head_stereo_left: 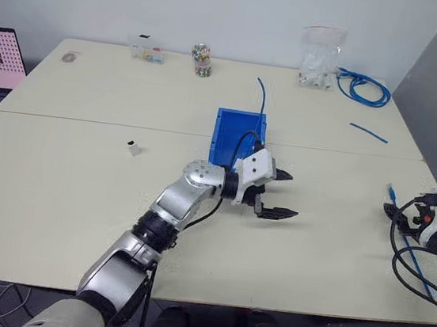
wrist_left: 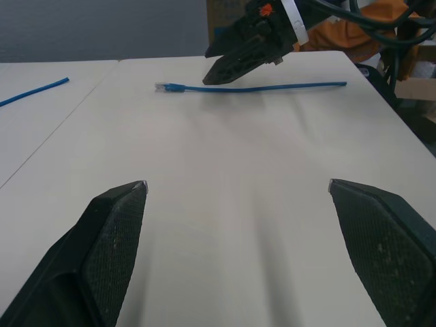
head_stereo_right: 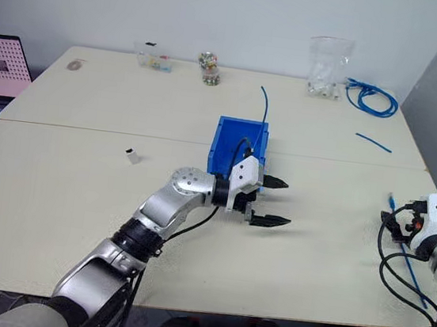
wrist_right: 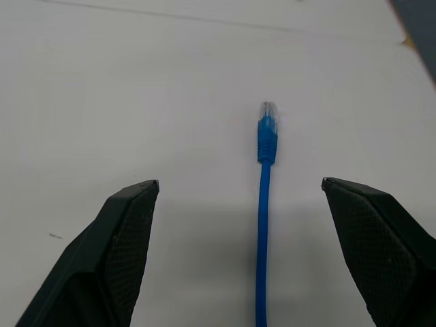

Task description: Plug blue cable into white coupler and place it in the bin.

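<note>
Both my grippers, left gripper (head_stereo_left: 277, 193) and right gripper (wrist_right: 238, 252), gape wide, empty. The blue cable (wrist_right: 264, 204) lies between the right fingers; a high closure could miss it.

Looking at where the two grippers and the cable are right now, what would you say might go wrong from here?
1. The blue cable lies flat on the table between the open fingers of the right gripper; being thin, it may slip out as they close.
2. The white coupler sits far off on the left, apart from the cable, while the left gripper hangs open beside the bin; reaching back could knock it.
3. Another cable stands in the bin and could snag.
</note>
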### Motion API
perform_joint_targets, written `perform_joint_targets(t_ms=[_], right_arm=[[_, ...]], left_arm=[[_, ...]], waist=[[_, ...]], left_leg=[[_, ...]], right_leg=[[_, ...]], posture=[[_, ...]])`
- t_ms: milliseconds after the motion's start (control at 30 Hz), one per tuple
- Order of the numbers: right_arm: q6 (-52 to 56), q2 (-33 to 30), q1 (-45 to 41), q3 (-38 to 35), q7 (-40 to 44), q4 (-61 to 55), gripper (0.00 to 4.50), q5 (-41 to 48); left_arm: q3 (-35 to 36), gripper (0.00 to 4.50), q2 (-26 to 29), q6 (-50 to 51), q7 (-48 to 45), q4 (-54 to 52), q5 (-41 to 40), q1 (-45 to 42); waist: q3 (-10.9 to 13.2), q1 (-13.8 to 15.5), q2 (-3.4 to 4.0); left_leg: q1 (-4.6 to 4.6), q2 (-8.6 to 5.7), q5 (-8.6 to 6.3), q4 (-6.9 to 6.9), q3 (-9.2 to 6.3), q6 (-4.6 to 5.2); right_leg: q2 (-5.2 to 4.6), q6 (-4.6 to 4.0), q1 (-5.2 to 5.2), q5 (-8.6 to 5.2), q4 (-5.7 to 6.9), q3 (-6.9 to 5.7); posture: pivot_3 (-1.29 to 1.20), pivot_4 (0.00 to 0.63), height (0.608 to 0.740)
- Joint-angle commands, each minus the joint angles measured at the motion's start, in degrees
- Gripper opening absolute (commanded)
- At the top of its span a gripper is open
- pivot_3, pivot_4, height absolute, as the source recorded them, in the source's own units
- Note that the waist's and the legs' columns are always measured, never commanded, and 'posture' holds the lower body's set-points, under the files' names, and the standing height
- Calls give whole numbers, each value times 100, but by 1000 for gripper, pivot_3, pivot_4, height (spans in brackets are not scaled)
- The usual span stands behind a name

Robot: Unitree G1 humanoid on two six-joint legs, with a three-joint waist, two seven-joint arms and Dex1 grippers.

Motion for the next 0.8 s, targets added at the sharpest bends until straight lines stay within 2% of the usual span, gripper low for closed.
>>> perform_joint_targets(t_ms=[33,167,400,733,800], right_arm=[[-141,-280,-401,48,366,937,4074,30],[-137,-437,-653,169,764,1710,4074,71],[-390,-528,-829,332,1178,2254,2680,39],[-610,-451,-802,567,1346,2228,324,-34],[-684,-450,-701,670,1437,2116,18,-71]], left_arm=[[83,4500,-179,-307,-125,252,44,-230],[136,4500,-255,-275,-167,250,29,-271],[169,4500,-287,-261,-167,167,57,-266],[191,4500,-272,-277,-137,92,113,-230],[225,4500,-279,-205,-115,44,80,-208]], waist=[[0,6,0],[-1,19,4],[-1,21,4],[-2,-3,5],[-2,-4,6]], left_leg=[[-1,-1,0,0,2,0],[-6,-1,0,2,4,0],[1,-3,2,10,2,0],[11,4,3,13,6,-1],[14,4,3,14,6,-1]], right_leg=[[-3,0,0,0,-1,-1],[-10,-1,0,1,-2,-2],[-10,9,5,1,8,-4],[-6,6,7,3,17,-1],[-5,6,11,3,17,-2]], posture=[[0,150,740],[0,150,740],[0,150,740],[0,150,740],[0,150,740]])
